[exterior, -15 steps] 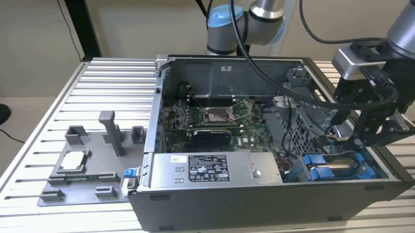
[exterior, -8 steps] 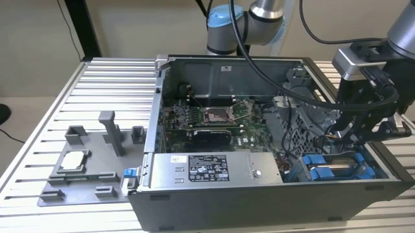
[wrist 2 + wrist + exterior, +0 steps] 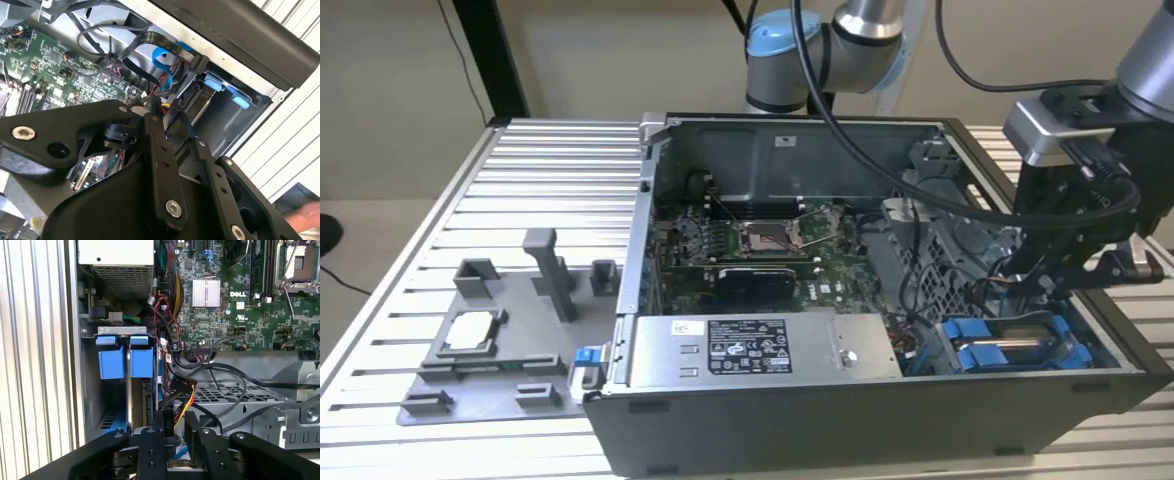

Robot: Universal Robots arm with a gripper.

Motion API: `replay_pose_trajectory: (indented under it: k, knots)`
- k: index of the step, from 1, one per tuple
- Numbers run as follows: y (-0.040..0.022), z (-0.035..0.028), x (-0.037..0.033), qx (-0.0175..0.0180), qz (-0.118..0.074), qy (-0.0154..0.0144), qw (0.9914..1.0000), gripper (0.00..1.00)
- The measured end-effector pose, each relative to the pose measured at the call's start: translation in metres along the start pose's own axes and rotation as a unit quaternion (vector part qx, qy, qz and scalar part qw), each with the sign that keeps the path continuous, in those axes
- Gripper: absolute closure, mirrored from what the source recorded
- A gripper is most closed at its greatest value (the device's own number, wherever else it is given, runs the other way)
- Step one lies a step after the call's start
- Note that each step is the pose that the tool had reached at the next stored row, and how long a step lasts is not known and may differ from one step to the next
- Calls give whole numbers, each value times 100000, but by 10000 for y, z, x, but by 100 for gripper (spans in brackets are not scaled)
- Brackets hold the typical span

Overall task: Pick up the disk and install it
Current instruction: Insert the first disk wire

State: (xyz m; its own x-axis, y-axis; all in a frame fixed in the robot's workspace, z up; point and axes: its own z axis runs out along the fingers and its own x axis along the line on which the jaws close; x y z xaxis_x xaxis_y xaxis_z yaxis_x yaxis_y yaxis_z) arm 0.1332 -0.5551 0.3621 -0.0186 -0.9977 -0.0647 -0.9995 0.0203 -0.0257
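Claw inside the open computer case, near the seated disk.

The slatted worktop (image 3: 520,160) carries the computer case (image 3: 854,425), which has its lid off. Outside the case, on the exterior view's left, lies a grey fixture plate (image 3: 520,370). Inside the case, the grey power supply box (image 3: 747,345) runs along the wall nearest the exterior camera, and the green motherboard (image 3: 834,285) lies behind it. The disk (image 3: 1017,348) sits in its blue carrier in the case's corner bay, just beside the power supply box. The claw (image 3: 1074,285) hangs inside the case near that bay, by a black cable plug (image 3: 181,386). The claw is spread.
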Motion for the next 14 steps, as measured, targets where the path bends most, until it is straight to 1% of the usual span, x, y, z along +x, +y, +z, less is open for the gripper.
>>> replay_pose_trajectory:
  k: [6, 8, 10, 14]
  knots:
    - [1, 22, 1, 17, -22, 878, 99996, 0]
    - [1, 28, 2, 22, -28, 1119, 99994, 0]
    - [1, 28, 2, 25, -31, 1231, 99992, 0]
    - [1, 28, 1, 23, -32, 1234, 99992, 0]
